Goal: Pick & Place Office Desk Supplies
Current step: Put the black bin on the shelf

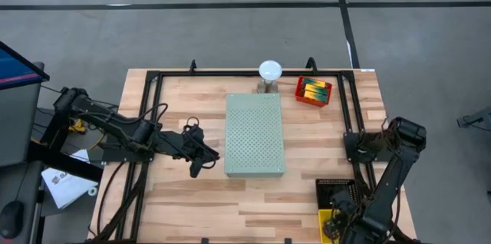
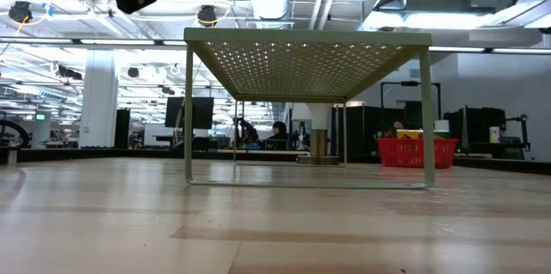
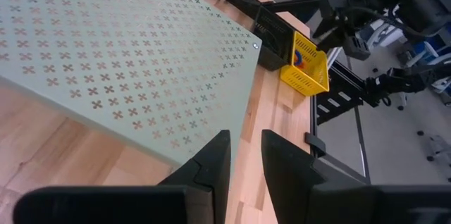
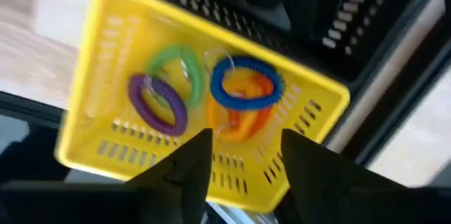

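The left gripper (image 1: 201,159) hovers high over the worktop (image 1: 192,206), just beside the left edge of the pale-green board (image 1: 255,135). Its fingers (image 3: 215,160) stand a narrow gap apart with nothing between them, so this arm looks to be waiting.

The board itself stands on thin legs in the middle of the worktop, and nothing lies on it. At its far end is a white dome (image 1: 269,70) on a stand, and just right of that a red basket (image 1: 314,90) holding yellow-green boxes (image 1: 314,89).

Further right, at the near right corner, the right gripper (image 1: 337,225) hangs directly over a yellow basket (image 4: 99,90), which sits next to a black basket (image 1: 336,189). The jaws are parted and empty. Below them in the yellow basket lie four band loops: purple (image 4: 158,103), green (image 4: 177,65), blue (image 4: 245,83) and orange (image 4: 236,122), the blue one resting on the orange.

Judging by this, sorting is well along: the loops are together in the yellow basket and the boxes in the red one, and no loose supplies show on the open worktop. Whether any clips are in the black basket cannot be made out, so what remains is uncertain; the right arm seems to be at a drop-off or about to pick from the basket.
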